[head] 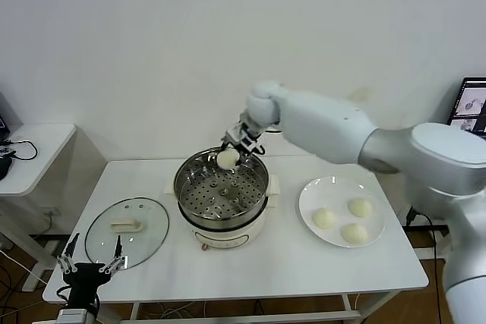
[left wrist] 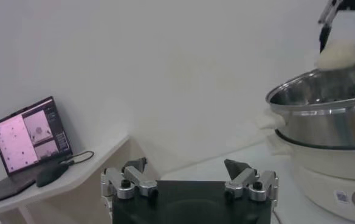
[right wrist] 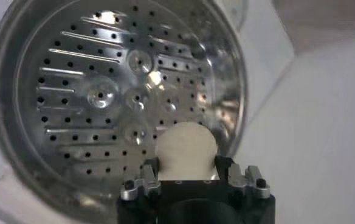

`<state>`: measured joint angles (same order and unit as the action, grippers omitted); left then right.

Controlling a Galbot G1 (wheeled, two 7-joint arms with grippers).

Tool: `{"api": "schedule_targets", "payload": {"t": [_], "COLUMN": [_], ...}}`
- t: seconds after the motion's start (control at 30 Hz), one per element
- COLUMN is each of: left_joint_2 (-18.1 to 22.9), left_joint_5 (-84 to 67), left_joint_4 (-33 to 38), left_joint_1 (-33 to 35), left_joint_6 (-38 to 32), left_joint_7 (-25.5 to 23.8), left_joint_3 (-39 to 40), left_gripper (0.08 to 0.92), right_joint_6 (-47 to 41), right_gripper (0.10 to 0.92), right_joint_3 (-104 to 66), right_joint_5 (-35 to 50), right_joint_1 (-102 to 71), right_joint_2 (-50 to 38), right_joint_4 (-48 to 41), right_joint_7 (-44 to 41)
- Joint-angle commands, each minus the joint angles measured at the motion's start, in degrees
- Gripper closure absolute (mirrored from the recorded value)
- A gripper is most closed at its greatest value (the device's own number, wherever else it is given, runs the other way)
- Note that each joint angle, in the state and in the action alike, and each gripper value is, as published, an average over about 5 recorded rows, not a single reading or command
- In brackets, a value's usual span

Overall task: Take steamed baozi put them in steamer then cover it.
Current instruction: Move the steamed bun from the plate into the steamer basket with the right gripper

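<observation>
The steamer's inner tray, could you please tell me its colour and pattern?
Shiny silver steel tray, dotted with small round holes; clearest in the right wrist view.

Steamer (head: 221, 196) mouth stands uncovered; cover (head: 126, 231) lies well aside.

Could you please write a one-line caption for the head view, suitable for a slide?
Right gripper holds a baozi over the steamer; three more wait on the plate.
</observation>
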<state>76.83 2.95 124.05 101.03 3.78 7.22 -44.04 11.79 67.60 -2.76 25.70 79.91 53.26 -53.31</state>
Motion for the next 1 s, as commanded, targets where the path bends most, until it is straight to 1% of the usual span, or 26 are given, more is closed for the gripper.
{"api": "schedule_targets", "payload": {"t": [0.03,0.5,0.67,0.77,0.87,0.93,1.0], "left_joint_2": [0.03,0.13,0.12,0.11,0.12,0.14,0.17], "left_joint_5": [0.01,0.06,0.07,0.08,0.09,0.10,0.13], "left_joint_4": [-0.18,-0.26,-0.10,0.02,0.31,0.48,0.57], "left_joint_1": [-0.17,-0.79,-0.77,-0.77,-0.65,-0.55,-0.47], "left_joint_6": [-0.02,0.12,0.14,0.16,0.20,0.21,0.22], "left_joint_7": [-0.04,-0.16,-0.19,-0.21,-0.22,-0.23,-0.23], "left_joint_3": [-0.12,0.09,0.07,0.08,0.08,0.06,0.04], "left_gripper": [0.177,0.177,0.177,0.177,0.177,0.177,0.177], "right_joint_6": [10.31,19.26,21.38,22.00,22.26,22.06,20.96], "right_gripper": [0.440,0.431,0.419,0.388,0.334,0.281,0.236], "right_joint_3": [2.90,-1.16,-2.54,-3.12,-3.33,-3.28,-2.95], "right_joint_5": [-10.57,-22.60,-25.15,-25.58,-24.99,-22.90,-18.84], "right_joint_1": [-2.94,-5.23,-5.80,-6.17,-6.25,-5.97,-5.25], "right_joint_2": [4.53,8.10,9.21,9.65,9.53,9.18,8.48], "right_joint_4": [-4.42,-13.79,-17.28,-18.59,-18.85,-18.34,-16.70], "right_joint_7": [3.77,8.94,10.37,10.58,10.58,10.25,9.01]}}
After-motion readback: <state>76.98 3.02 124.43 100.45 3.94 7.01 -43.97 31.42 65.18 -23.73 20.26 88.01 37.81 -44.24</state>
